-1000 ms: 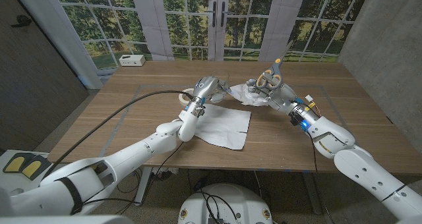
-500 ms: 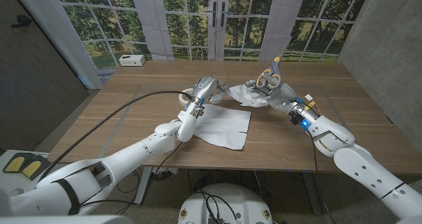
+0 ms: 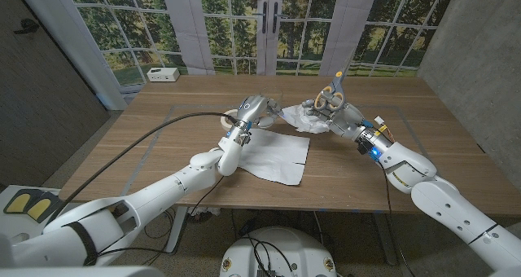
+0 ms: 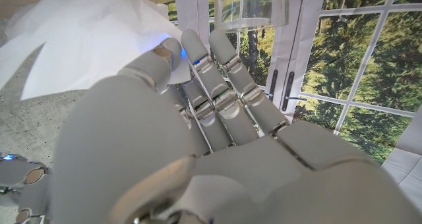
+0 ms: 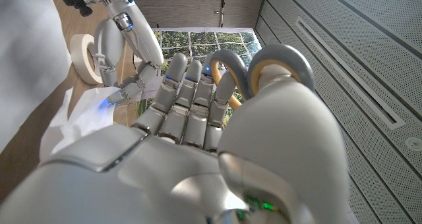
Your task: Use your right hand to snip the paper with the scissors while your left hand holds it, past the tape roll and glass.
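The wooden bench (image 3: 163,147) carries a white sheet of paper (image 3: 277,151) near its middle, a separate crumpled piece held up between the two hands. The left hand (image 3: 252,112) pinches that raised piece in its fingers (image 4: 198,56). The right hand (image 3: 338,112) grips the scissors (image 3: 332,94), its fingers through the grey handle loops and the blades pointing up and away, well off the paper. The tape roll (image 5: 82,56) lies just beside the left hand; the glass is too hard to make out. Judging by this, the step in hand is lining up the cut: next the blades need tilting down onto the held piece, then closing.
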Tool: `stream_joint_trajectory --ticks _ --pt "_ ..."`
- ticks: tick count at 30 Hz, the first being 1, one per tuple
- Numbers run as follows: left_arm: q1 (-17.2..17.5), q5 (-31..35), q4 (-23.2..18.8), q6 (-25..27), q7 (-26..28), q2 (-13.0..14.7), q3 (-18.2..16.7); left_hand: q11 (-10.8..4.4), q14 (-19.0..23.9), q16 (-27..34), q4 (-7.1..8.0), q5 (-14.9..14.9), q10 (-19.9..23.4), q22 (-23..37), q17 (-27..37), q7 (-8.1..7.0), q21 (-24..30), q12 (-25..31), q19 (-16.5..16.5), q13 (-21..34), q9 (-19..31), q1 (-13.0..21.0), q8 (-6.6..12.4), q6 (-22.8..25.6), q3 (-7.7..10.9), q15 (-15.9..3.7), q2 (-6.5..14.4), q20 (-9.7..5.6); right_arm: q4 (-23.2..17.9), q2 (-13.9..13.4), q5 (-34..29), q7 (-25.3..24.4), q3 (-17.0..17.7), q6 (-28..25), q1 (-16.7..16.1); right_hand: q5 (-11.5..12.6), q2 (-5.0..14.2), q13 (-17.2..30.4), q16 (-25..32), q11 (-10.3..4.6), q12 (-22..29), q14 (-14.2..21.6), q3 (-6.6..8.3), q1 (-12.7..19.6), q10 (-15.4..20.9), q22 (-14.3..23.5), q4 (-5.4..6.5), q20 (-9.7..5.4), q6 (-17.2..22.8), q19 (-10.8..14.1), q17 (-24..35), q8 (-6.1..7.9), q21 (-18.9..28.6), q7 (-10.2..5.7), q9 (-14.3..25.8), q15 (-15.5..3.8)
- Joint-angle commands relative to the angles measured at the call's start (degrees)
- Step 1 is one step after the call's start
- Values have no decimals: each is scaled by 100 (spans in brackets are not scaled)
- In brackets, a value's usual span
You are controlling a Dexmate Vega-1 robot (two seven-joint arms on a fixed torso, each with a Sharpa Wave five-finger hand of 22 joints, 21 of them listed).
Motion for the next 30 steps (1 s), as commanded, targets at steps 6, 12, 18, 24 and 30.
stream_joint_trajectory --ticks 6,12,18,24,30 --pt "3 41 -13 33 -23 30 7 -153 63 35 11 -4 206 11 17 -38 86 14 -46 308 21 -25 22 36 45 3 -31 -203 -59 -82 -144 -115 10 48 -30 -218 718 27 129 -130 15 -150 136 647 51 18 -331 -29 118 -52 165 -1 78 -41 542 -684" --pt "0 61 -36 35 -40 41 13 -155 63 35 9 -5 208 7 17 -30 113 12 -62 310 1 -27 14 44 55 3 -33 -202 -93 -123 -242 -170 19 91 -68 -266 605 25 197 -121 0 -214 -16 553 17 19 -343 -8 166 -78 232 -50 113 -149 407 -656" --pt "14 85 -58 47 -46 55 19 -152 68 39 11 -6 206 4 20 -32 132 8 -72 310 11 -32 18 38 60 2 -33 -199 -113 -171 -345 -180 16 136 -69 -223 445 17 204 -128 -34 -371 -188 466 -62 23 -370 20 170 -161 240 -251 136 -251 123 -593" --pt "39 96 -92 59 -46 79 10 -152 71 43 8 -6 216 2 23 -44 153 13 -83 317 18 -33 21 34 64 2 -38 -198 -129 -207 -434 -187 1 177 -55 -116 381 4 195 -126 -24 -476 -328 395 -93 34 -374 -9 282 -257 178 -565 170 -385 -242 -552" --pt "77 98 -156 89 -62 111 -12 -154 75 44 7 -6 219 -1 22 -25 178 11 -95 316 14 -34 21 37 71 3 -37 -196 -140 -216 -443 -231 0 187 -60 -37 444 -11 188 -147 -30 -524 -371 424 -177 48 -391 15 270 -346 108 -892 211 -548 -547 -511"
